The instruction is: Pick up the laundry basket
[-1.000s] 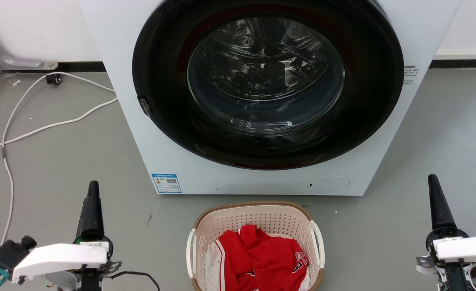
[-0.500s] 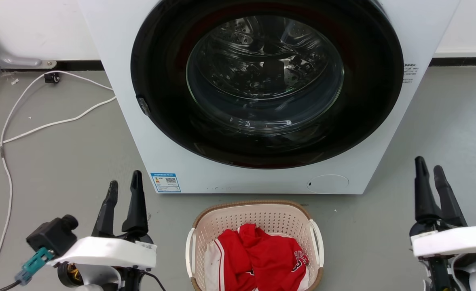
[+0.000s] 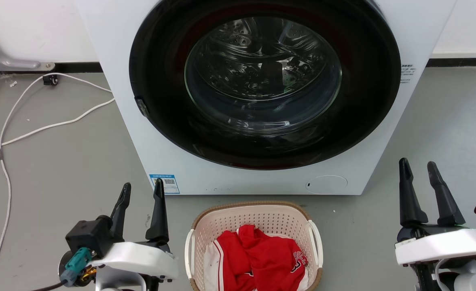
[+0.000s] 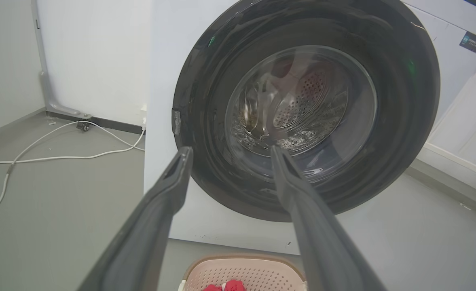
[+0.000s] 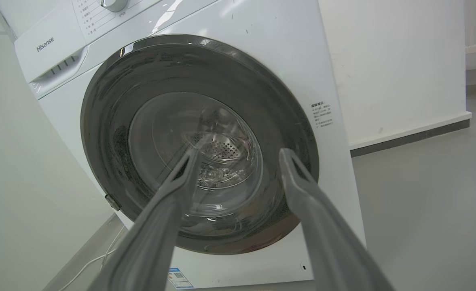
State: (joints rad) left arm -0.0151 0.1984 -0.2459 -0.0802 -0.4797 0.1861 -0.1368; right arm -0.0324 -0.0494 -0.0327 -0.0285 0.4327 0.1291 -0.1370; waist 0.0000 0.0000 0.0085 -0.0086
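Here, landmark: the white washing machine (image 3: 140,133) stands on the grey floor (image 3: 60,169) with its round dark door (image 3: 262,81) shut.
Laundry basket: the laundry basket (image 3: 262,220) sits upright on the floor just in front of the washing machine's base, below the door and apart from the cabinet.
Basket contents: red clothes (image 3: 262,258) with a little white cloth are heaped inside, below the brown rim.
Handles: white side handles (image 3: 189,250), one on each flank of the basket, with nothing touching them.
Left end effector: the left end effector (image 3: 142,185) hangs off the washing machine's lower left front corner, near the blue label (image 3: 171,184). Its two dark fingers are spread apart with nothing between them, tips aimed at the machine.
Right end effector: the right end effector (image 3: 417,163) hangs off the washing machine's lower right front corner. Its fingers are likewise parted and empty, and its wrist view looks between them at the door glass.
Cable: a white cable (image 3: 43,127) trails over the floor to the left of the washing machine.
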